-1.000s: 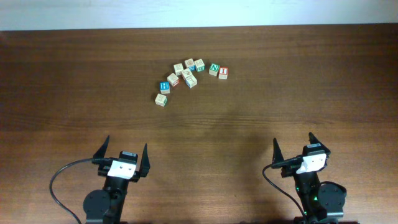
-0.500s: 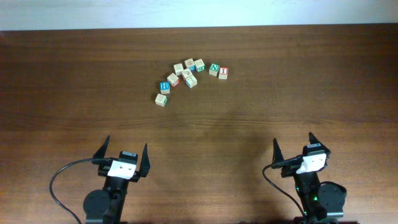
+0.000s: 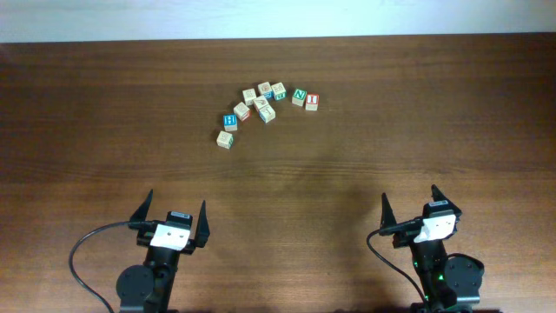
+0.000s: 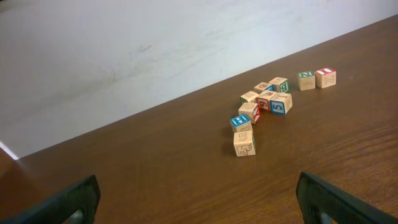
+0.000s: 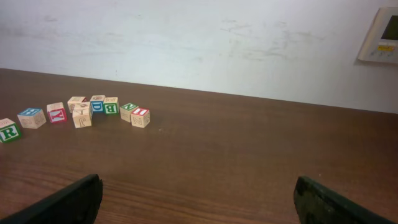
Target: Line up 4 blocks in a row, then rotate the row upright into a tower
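Several pale-wood alphabet blocks lie in a loose arc at the far middle of the table. The blue-faced H block (image 3: pixel 229 120) (image 4: pixel 240 122) and a mostly plain tan block (image 3: pixel 225 138) (image 4: pixel 244 144) form the arc's left end. At its right end sits the red-lettered I block (image 3: pixel 312 102) (image 5: pixel 140 117), beside the green-N cube (image 3: pixel 299 96). My left gripper (image 3: pixel 176 202) (image 4: pixel 198 186) and right gripper (image 3: pixel 409 194) (image 5: pixel 198 186) stand open near the front edge, far from the blocks, with nothing between their fingers.
More lettered cubes (image 3: pixel 264 100) are packed close together in the middle of the arc. A white wall (image 5: pixel 199 43) rises behind the table's far edge, with a pale wall panel (image 5: pixel 380 36) at the right. A black cable (image 3: pixel 82 252) loops by the left arm's base.
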Robot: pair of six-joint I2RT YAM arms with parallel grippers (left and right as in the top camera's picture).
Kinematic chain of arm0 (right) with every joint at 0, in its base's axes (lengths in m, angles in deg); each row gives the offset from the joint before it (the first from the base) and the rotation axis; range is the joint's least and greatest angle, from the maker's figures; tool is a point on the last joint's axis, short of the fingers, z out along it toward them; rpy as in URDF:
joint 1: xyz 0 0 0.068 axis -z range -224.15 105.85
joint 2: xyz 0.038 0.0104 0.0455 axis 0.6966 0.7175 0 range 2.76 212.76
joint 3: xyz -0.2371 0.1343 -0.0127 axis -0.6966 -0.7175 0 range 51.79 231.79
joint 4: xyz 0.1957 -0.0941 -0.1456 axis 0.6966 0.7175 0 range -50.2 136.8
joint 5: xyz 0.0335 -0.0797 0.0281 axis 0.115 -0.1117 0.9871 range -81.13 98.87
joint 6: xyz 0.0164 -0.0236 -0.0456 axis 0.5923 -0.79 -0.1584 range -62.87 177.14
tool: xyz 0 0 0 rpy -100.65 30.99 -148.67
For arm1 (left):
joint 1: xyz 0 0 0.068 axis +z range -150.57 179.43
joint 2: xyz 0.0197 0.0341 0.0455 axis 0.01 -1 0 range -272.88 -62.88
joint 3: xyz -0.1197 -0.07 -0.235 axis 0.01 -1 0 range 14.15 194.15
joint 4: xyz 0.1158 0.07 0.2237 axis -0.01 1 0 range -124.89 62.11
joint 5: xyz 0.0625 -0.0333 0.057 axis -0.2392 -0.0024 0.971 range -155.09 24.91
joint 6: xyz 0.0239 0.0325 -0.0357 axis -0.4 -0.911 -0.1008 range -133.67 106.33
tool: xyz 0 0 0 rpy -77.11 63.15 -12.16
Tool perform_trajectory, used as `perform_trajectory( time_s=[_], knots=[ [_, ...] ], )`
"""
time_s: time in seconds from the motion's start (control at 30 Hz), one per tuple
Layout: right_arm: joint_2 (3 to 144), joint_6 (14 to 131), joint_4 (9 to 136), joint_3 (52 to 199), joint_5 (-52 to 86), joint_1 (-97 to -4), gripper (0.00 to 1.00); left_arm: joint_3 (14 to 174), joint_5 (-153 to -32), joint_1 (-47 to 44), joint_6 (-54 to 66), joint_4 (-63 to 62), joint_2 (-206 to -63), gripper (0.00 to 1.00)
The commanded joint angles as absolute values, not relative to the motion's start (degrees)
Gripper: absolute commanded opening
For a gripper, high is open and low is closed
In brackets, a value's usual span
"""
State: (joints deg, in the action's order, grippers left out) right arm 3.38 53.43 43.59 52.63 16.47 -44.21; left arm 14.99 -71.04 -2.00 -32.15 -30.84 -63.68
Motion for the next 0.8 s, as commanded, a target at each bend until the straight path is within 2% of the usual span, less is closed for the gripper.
perform_trajectory(
  time_s=[0.0, 0.27, 0.4, 0.47, 0.63, 0.77],
  knots=[
    [3.0, 53.1, 43.6, 52.1, 15.8, -44.5, 0.98, 14.7, -72.3, -1.9, -32.1, -31.0, -63.2, 0.99],
    [3.0, 53.1, 40.8, 54.2, 15.9, -44.5, 0.98, 19.2, -74.0, -1.9, -24.9, -35.8, -66.5, 0.99],
    [4.8, 53.1, 40.9, 60.7, 15.7, -44.5, 0.98, 28.2, -72.6, -1.9, -24.9, -37.5, -77.8, 0.99],
    [9.7, 53.1, 41.8, 66.4, 15.7, -44.5, 0.98, 35.6, -72.8, -1.9, -24.8, -37.0, -88.0, 0.99],
    [28.6, 53.1, 51.1, 83.9, 16.0, -44.5, 0.98, 56.0, -74.4, -1.9, -24.8, -24.3, -108.7, 0.99],
    [48.8, 53.1, 64.3, 102.5, 17.8, -44.5, 0.98, 76.1, -76.5, -1.9, -24.9, -7.8, -128.4, 0.99]
  ],
)
